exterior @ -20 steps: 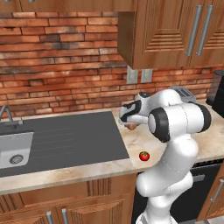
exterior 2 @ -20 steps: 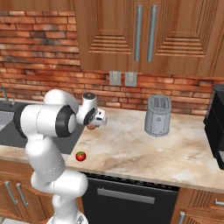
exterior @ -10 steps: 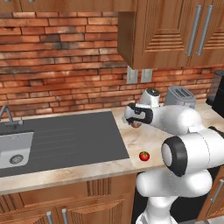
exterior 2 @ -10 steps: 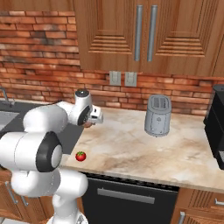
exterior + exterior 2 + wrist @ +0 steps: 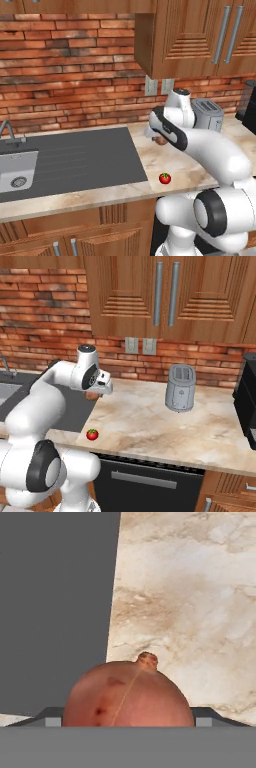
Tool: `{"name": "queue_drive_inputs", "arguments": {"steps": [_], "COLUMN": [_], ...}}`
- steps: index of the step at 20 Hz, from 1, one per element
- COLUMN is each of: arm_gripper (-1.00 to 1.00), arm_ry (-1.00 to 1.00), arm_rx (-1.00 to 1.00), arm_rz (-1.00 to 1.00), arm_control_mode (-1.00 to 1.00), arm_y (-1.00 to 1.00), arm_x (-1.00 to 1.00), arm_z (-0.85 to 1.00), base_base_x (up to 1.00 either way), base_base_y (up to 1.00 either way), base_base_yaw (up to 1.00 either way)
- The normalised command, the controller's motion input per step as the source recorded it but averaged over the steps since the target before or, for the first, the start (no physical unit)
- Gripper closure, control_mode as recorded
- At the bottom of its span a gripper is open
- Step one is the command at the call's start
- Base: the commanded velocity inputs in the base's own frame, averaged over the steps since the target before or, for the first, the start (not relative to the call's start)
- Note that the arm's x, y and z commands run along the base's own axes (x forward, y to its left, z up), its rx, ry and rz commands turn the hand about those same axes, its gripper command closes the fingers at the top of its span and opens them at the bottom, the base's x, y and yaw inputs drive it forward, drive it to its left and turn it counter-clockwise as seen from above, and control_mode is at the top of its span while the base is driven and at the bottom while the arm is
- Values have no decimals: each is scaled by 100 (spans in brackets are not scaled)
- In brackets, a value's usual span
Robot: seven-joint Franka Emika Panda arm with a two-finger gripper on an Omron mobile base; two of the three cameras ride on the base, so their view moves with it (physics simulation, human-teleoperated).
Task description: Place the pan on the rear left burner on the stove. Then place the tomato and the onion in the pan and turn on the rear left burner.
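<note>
Orange-brown, the onion (image 5: 128, 693) sits clasped between the gripper (image 5: 155, 136) fingers, above the marble counter (image 5: 150, 421) beside the sink counter. The robot should lift steadily toward the stove. Nearer, the tomato (image 5: 165, 178) waits at the counter's front.

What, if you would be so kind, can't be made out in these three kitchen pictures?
- Round orange-brown onion: its lower part, cut off by the hand view's bottom edge.
- Gripper: how hard it squeezes the onion.
- Small shiny red tomato: underside hidden from view.
</note>
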Motion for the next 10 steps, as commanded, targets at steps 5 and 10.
{"name": "queue_drive_inputs", "arguments": {"steps": [5,10], "arm_gripper": [100,100], "arm_ry": [12,11], "arm_rx": [-1,-1], "arm_rz": [0,0], "arm_control_mode": [-100,-100], "arm_y": [-2,-11], "arm_x": [-68,-57], "arm_z": [25,10], "base_base_x": [0,0], "base_base_y": [0,0], "base_base_yaw": [0,0]}}
